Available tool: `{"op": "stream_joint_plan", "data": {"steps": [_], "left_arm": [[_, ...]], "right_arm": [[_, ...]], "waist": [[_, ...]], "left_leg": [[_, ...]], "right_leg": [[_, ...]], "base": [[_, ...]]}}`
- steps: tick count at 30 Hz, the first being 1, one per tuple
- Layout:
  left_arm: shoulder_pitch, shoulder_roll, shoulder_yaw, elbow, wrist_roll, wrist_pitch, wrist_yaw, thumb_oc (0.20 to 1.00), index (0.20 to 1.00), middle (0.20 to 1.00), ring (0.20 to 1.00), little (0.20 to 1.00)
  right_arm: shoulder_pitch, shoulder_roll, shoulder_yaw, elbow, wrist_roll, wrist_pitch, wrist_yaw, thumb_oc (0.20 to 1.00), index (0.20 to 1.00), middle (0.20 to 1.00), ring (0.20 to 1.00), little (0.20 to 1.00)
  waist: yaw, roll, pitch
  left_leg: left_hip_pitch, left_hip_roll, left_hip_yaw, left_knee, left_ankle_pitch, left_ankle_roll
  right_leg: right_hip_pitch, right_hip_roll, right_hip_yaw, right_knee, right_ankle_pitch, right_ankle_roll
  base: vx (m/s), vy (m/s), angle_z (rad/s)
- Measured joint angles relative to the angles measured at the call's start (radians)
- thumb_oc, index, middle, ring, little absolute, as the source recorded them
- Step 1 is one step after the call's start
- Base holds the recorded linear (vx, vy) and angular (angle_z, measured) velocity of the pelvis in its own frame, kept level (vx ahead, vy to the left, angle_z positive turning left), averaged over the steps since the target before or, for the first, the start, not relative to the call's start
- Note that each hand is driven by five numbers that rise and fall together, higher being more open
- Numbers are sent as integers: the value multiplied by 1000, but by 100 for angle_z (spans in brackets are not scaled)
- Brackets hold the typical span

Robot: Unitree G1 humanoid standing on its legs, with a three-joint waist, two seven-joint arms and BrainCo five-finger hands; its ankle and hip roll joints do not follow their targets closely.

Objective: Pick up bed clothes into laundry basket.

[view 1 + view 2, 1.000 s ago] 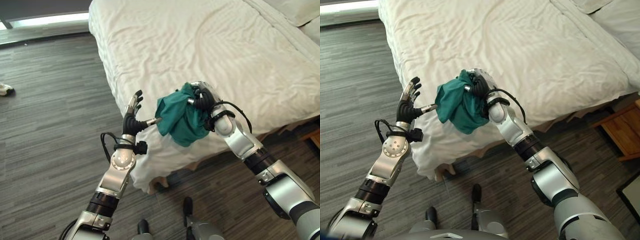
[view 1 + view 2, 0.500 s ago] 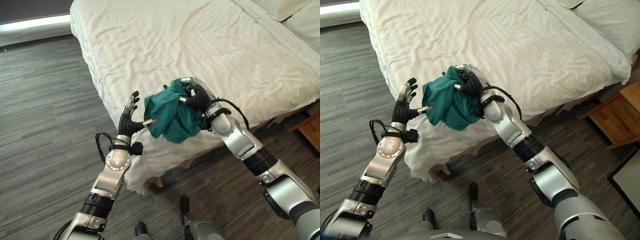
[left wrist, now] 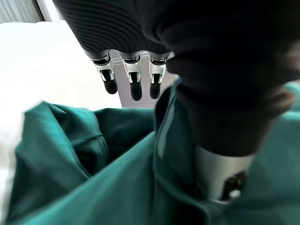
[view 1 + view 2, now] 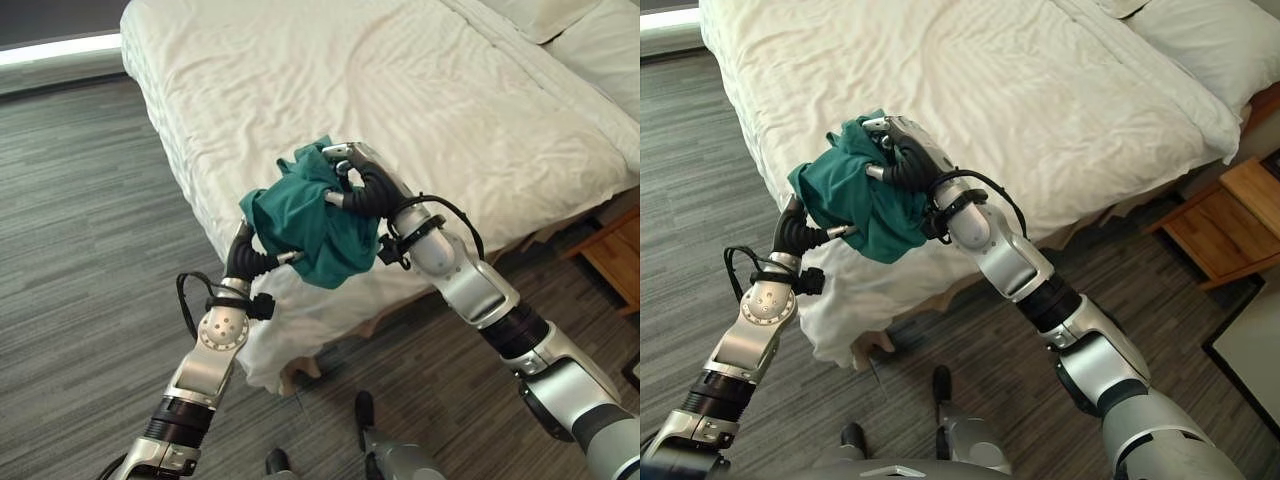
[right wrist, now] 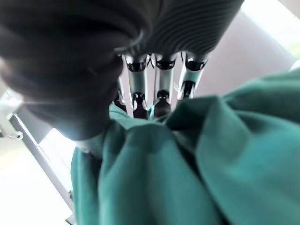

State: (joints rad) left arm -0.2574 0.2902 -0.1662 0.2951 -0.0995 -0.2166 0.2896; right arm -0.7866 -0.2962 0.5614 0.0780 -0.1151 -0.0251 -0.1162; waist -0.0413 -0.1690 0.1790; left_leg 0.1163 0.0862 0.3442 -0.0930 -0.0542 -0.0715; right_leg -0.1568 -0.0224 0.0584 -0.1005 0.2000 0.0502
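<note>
Left eye view — right hand (image 4: 362, 185) grips green cloth (image 4: 305, 225).

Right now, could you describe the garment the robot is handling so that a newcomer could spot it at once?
Start at the big white bed and go to its near corner. There a bunched teal-green cloth hangs in the air, gripped from the right by the right hand, with the left hand at its left edge. It is the one coloured thing against white bedding.
</note>
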Motion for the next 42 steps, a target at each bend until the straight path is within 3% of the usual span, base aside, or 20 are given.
{"op": "stream_joint_plan", "data": {"steps": [1,2,5,12,22,24,26,29,30,32,33,34,35,36,37,38,40,41,42], "left_arm": [[-18,-57,-101,188,-9,37,20,200,200,200,200,200],[-29,-59,-168,266,-8,59,21,200,200,200,200,200],[-80,-70,-245,326,-10,77,42,200,200,200,200,200],[-217,-115,-330,349,-124,70,58,200,200,200,200,200],[-205,-95,-341,283,-133,69,74,200,200,200,200,200],[-172,-77,-341,177,-131,72,71,200,200,200,200,200],[-85,-49,-315,48,-123,65,58,200,200,200,200,200],[39,30,-200,-90,-114,49,51,200,200,200,200,200],[43,56,-183,-124,-114,44,40,200,200,200,200,200],[109,105,-107,-271,-113,33,5,200,200,200,200,200],[149,113,-77,-330,-112,13,-14,200,200,200,200,200],[157,96,-72,-341,-112,3,-27,200,200,200,200,200],[159,73,-77,-340,-113,12,-33,200,200,200,200,200],[260,7,-54,-472,-116,17,-62,200,200,200,200,200],[291,9,-69,-522,-115,-6,-76,200,200,200,200,200],[279,1,-78,-522,-115,-12,-86,200,200,200,200,200],[256,-24,-85,-519,-116,-12,-99,200,200,200,200,200],[240,-28,-83,-519,-119,-14,-99,200,200,200,200,200],[223,-19,-78,-512,-124,-16,-98,200,200,200,200,200]], "right_arm": [[6,24,66,-1,33,4,6,200,200,200,200,200],[6,28,110,3,61,4,15,200,200,200,200,200],[18,51,169,21,156,4,18,200,200,200,200,200],[-9,75,195,57,393,3,-44,200,200,200,200,200],[-13,60,187,89,408,-36,-76,200,200,200,200,200],[21,32,144,68,399,-57,-73,200,200,200,200,200],[101,-78,15,-34,387,-68,-76,200,200,200,200,200],[235,-135,-212,-181,288,-68,-80,200,200,200,200,200],[308,-155,-238,-206,266,-68,-76,200,200,200,200,200],[517,-148,-354,-324,223,-71,-56,200,200,200,200,200],[601,-153,-372,-350,200,-76,-46,200,200,200,200,200],[643,-163,-362,-340,191,-72,-42,200,200,200,200,200],[656,-168,-362,-348,190,-72,-39,200,200,200,200,200],[747,-147,-453,-462,154,-105,-18,200,200,200,200,200],[759,-153,-472,-487,150,-130,-15,200,200,200,200,200],[774,-154,-494,-502,148,-143,-11,200,200,200,200,200],[819,-123,-513,-504,134,-152,-7,200,200,200,200,200],[828,-105,-511,-503,134,-152,-6,200,200,200,200,200],[822,-81,-502,-493,134,-152,-4,200,200,200,200,200]], "waist": [[-16,-22,-13],[-26,-46,-20],[-59,-99,-37],[-90,-98,-73],[-91,-82,-123],[-91,-73,-121],[-84,-54,-130],[-95,-37,-127],[-96,-31,-124],[-96,-14,-112],[-97,-2,-103],[-125,18,-100],[-131,42,-100],[-133,103,-107],[-143,106,-106],[-169,110,-108],[-202,149,-116],[-207,149,-116],[-201,127,-112]], "left_leg": [[7,-3,11,0,-3,1],[5,-2,24,0,-3,1],[-1,-8,57,1,-3,0],[10,-13,64,0,-3,1],[26,-8,54,0,-2,1],[24,3,32,0,-1,1],[24,8,-28,0,-2,2],[39,5,-16,0,0,1],[49,6,7,0,-4,2],[61,19,81,-1,-9,7],[71,41,109,-8,-15,12],[94,42,138,-7,-19,15],[99,49,162,-7,-27,10],[114,67,261,-4,-44,12],[133,58,282,-2,-51,5],[139,48,301,-1,-58,-6],[153,53,295,0,-64,0],[161,58,293,23,-59,0],[160,70,302,98,-61,2]], "right_leg": [[-3,3,18,0,1,1],[-12,6,30,0,3,4],[-34,10,58,0,3,6],[-29,9,72,0,9,8],[-12,-4,64,0,13,12],[3,-12,22,0,9,20],[29,-14,-29,0,-11,22],[32,-5,-52,14,6,8],[31,0,-60,14,20,21],[10,22,-141,-1,77,98],[12,11,-225,13,41,109],[11,-8,-322,107,-49,16],[7,-19,-357,170,-89,1],[-31,-61,-509,346,-211,-24],[-26,-62,-483,343,-242,-16],[-24,-43,-459,313,-271,-72],[-23,8,-397,285,-267,-73],[-29,36,-358,282,-265,-75],[-24,52,-305,276,-264,-75]], "base": [[-24,-19,-31],[-22,-12,-48],[-22,-2,-31],[-42,17,-7],[-45,3,1],[3,-21,53],[-72,11,71],[-91,27,0],[-65,45,-54],[-39,23,-81],[14,3,-87],[146,7,-69],[199,-26,-133],[231,-50,-148],[180,-90,-150],[165,-102,-85],[134,-139,-89],[82,-138,-132],[91,-170,-162]]}}
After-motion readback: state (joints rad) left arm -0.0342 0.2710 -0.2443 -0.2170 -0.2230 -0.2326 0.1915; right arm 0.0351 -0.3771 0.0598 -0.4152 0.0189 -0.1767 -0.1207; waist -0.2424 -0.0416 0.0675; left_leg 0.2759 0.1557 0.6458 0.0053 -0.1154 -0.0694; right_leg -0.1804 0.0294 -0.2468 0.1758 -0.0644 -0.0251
